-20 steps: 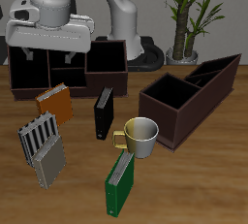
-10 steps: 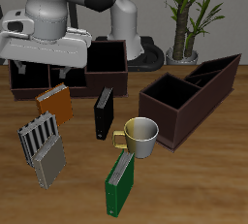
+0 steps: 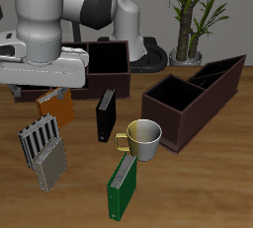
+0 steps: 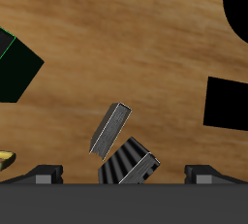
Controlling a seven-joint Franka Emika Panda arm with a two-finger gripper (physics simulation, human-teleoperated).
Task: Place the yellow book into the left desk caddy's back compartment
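Note:
The yellow book (image 3: 52, 169) is an orange-yellow hardback behind the black-and-white striped book (image 3: 37, 138). A pale tan book shows in the wrist view (image 4: 110, 129), next to the striped book (image 4: 129, 165). My gripper (image 3: 44, 92) hangs open and empty above and a little behind these books, its fingers (image 4: 45, 174) spread wide. The left desk caddy (image 3: 194, 98) is the wide maroon-brown box at the back left, partly behind the gripper. Its back compartment (image 3: 223, 73) is the rear one of its two small middle cells.
The yellow book (image 3: 57, 105) lies right under the gripper. A black book (image 3: 105, 115), a cream mug (image 3: 144, 138) and a green book (image 3: 122, 187) stand mid-table. The wide caddy (image 3: 108, 66) and a plant (image 3: 192, 15) stand at the back.
My gripper has moved forward toward the table's front edge and lower, now covering more of the wide caddy and hanging over the yellow book. No book has moved.

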